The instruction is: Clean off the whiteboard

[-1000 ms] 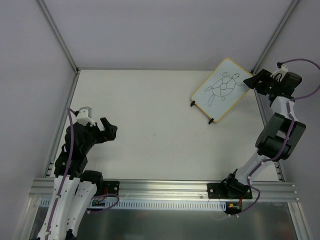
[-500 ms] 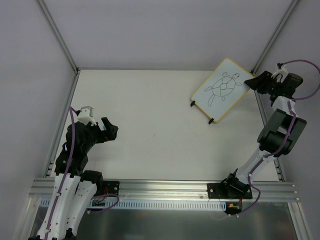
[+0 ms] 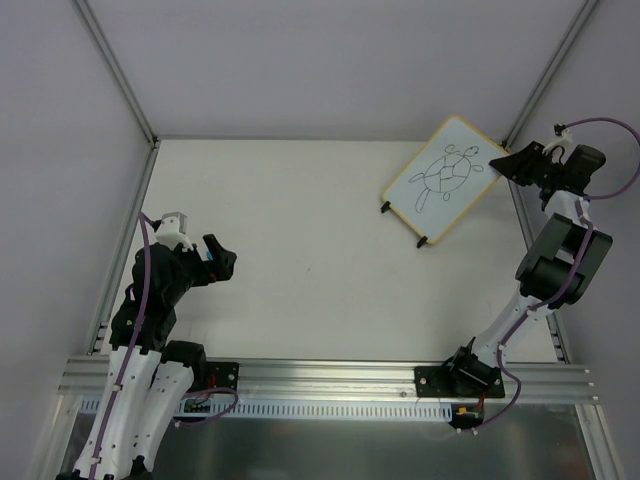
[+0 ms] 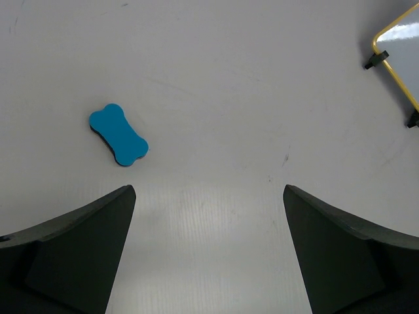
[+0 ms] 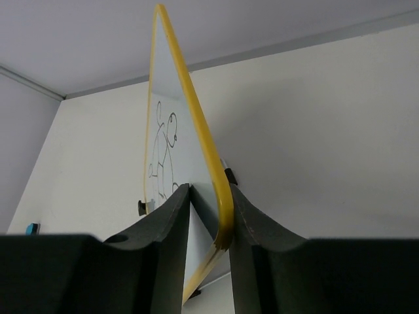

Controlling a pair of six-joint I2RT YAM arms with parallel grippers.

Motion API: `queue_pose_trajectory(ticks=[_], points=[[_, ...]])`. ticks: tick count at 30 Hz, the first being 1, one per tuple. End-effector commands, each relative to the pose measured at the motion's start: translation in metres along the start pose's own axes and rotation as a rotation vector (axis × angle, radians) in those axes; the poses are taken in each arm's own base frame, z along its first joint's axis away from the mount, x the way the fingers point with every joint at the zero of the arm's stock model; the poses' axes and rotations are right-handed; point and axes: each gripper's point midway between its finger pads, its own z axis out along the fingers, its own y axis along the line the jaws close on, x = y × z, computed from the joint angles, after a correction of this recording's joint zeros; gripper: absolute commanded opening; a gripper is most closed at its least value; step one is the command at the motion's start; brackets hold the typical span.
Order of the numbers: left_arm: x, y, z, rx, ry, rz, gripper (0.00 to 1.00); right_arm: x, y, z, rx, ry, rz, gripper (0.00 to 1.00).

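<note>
Though the left arm has hardly moved in the last half second, the right arm has straightened slightly; the whiteboard (image 3: 440,180) sits as before at the far right corner of the bench (image 3: 300,220). The right gripper (image 3: 500,165) reaches it from the right, fingers (image 5: 167,226) clamped on its yellow rim; it seems tilted up, perhaps off the bench. The left gripper (image 4: 209,196) hangs well above the bench at the left, fingers spread wide, a blue eraser (image 4: 118,134) lying ahead. Grey walls (image 3: 300,60) enclose the bench.

I can read no words, numbers or brand marks anywhere here. The whiteboard (image 3: 404,196) carries only a black line drawing (image 3: 445,172), perhaps a turtle, with no letters that I can make out.
</note>
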Motion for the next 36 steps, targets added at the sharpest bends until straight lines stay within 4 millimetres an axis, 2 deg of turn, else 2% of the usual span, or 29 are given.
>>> queue_pose_trajectory(ticks=[1, 2, 6, 13, 18, 22, 27, 30, 36], points=[[-0.003, -0.006, 0.003, 0.036, -0.009, 0.028, 0.99, -0.028, 0.004, -0.006, -0.038, -0.054, -0.048, 0.29], [-0.002, -0.006, 0.003, 0.036, -0.008, 0.028, 0.99, -0.028, 0.005, -0.006, -0.047, -0.054, -0.049, 0.26], [-0.001, -0.006, 0.004, 0.036, -0.001, 0.028, 0.99, -0.030, 0.006, -0.006, -0.069, -0.061, -0.031, 0.00], [0.000, -0.006, 0.005, 0.037, 0.006, 0.028, 0.99, -0.041, 0.017, -0.012, -0.126, -0.100, -0.038, 0.00], [0.000, -0.006, 0.005, 0.036, 0.005, 0.029, 0.99, -0.059, 0.030, -0.018, -0.153, -0.159, -0.074, 0.00], [0.000, -0.006, 0.005, 0.036, 0.005, 0.027, 0.99, -0.080, 0.046, -0.025, -0.176, -0.226, -0.102, 0.00], [0.000, -0.006, 0.005, 0.033, 0.007, 0.024, 0.99, -0.113, 0.079, -0.037, -0.241, -0.324, -0.135, 0.00], [0.000, -0.006, 0.006, 0.032, 0.010, 0.020, 0.99, -0.122, 0.099, -0.042, -0.271, -0.347, -0.174, 0.00], [-0.001, -0.001, 0.007, 0.001, 0.002, -0.007, 0.99, -0.116, 0.126, -0.041, -0.302, -0.338, -0.175, 0.00]])
